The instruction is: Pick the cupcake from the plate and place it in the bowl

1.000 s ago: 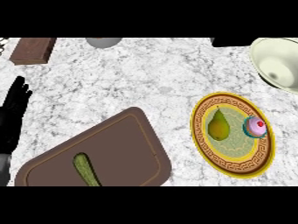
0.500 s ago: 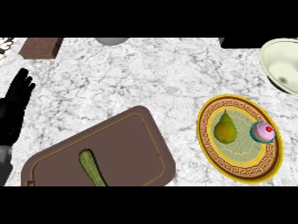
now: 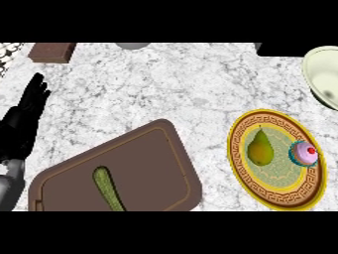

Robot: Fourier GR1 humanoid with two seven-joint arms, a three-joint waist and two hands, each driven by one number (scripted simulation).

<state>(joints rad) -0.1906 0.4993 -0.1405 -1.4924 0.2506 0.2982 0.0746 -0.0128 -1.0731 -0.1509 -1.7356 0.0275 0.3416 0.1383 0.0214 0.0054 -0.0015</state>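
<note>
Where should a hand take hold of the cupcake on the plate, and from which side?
Probably around its teal sides, coming from above or from the right. The cupcake stands upright near the right rim of the plate, its cherry on top, and the pear lies close on its left, so that side is tight.

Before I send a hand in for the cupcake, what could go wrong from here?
1. The cupcake sits at the plate's right rim, with the pear close to its left; fingers closing on the cupcake might nudge the pear.
2. The bowl is partly cut off at the view's right edge, so the drop point may be hard to judge.
3. Only the left hand shows, open at the far left; the right hand is out of view, so its approach can't be checked.
</note>
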